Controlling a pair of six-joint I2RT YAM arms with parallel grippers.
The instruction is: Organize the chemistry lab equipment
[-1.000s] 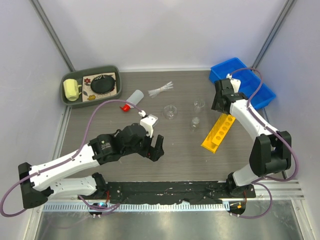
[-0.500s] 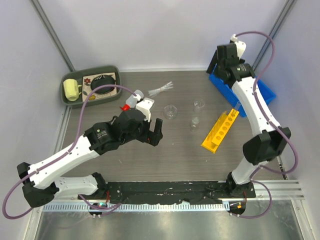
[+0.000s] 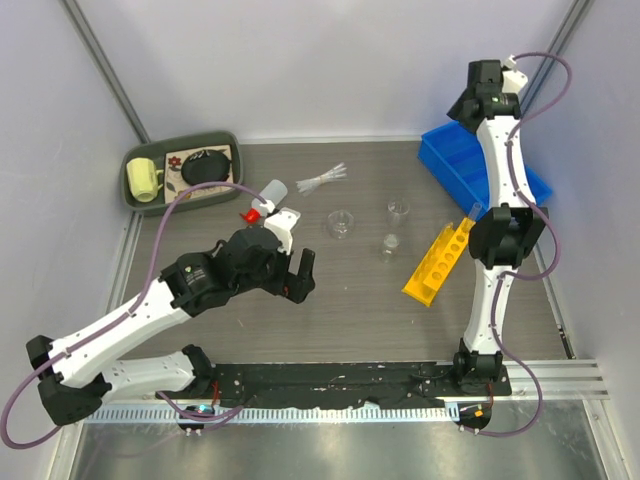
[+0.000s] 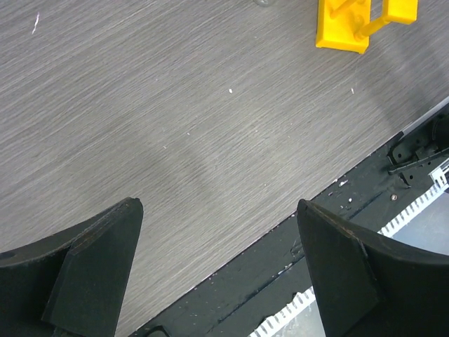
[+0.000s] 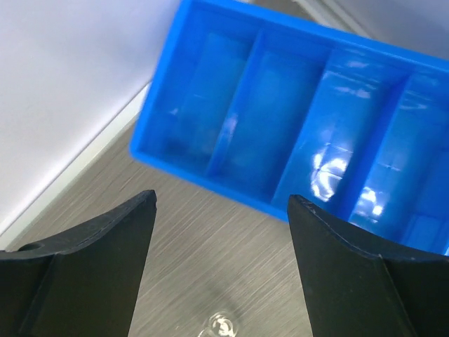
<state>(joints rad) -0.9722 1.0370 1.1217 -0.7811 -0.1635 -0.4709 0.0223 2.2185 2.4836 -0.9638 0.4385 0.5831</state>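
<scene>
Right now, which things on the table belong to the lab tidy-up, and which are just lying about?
Job: white squeeze bottle, pipettes, left beaker, far beaker, near beaker, yellow rack, blue divided bin (likely destination).

Lying about: yellow mug, round black object, green tray holding both.

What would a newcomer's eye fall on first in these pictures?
The right claw, open, hangs high above the blue bin at the far right corner. The yellow rack lies diagonally right of centre. The left claw, also open, hovers over the table near the middle, beside the toppled white squeeze bottle.
</scene>
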